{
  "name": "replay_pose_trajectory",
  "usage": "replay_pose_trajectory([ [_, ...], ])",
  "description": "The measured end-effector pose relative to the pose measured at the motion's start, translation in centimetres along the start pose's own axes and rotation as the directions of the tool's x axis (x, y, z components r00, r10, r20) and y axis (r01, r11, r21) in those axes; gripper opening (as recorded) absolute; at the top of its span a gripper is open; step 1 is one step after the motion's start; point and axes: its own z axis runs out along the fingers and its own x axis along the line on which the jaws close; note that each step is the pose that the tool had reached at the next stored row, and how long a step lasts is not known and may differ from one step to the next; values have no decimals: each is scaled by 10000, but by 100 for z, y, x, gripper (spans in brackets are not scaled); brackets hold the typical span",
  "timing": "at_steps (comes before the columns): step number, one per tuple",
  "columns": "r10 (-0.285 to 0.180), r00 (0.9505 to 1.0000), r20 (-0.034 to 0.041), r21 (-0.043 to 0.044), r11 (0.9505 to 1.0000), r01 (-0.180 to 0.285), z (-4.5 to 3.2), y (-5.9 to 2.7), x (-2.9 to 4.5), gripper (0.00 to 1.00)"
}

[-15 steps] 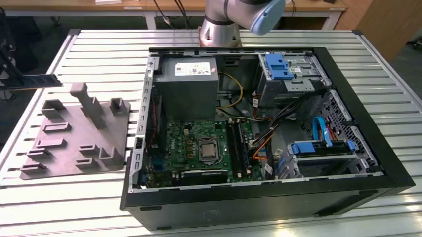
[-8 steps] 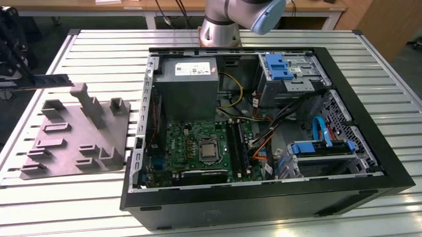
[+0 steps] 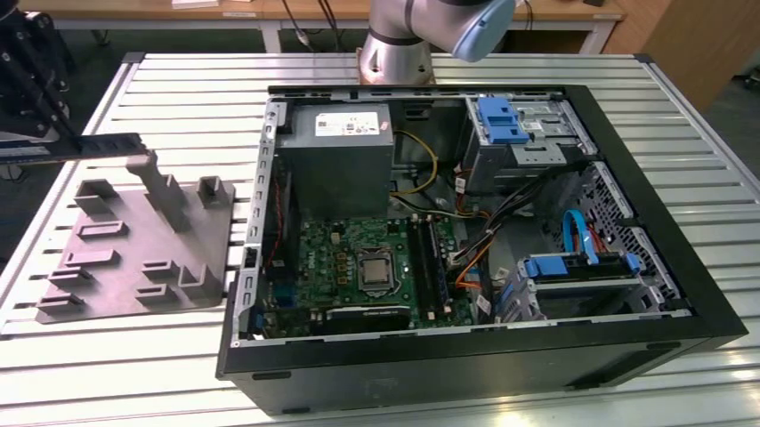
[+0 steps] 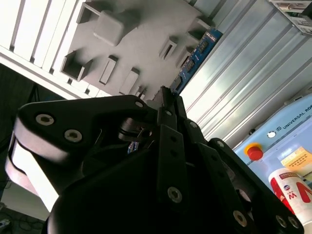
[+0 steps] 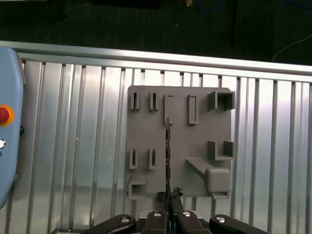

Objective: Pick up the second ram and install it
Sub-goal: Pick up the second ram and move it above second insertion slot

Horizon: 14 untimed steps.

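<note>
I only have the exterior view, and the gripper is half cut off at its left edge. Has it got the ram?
Observer: Yes. In the second wrist view the gripper is shut on the ram, whose blue board sticks out beyond it.
Operator: What is it pointing at?
Observer: In the first wrist view the ram shows edge-on in front of the tray.
Operator: Anything else on the table?
Observer: A pendant with a red button lies on the table.

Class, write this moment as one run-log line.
gripper: shut on second ram | location: over grey holder tray, outside computer case | install: not done
</note>
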Motion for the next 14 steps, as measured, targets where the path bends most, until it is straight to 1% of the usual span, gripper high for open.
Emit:
replay_pose_trajectory([
  [14, 0, 10000, 0, -1, 10000, 0, -11, -296, 15, 14],
])
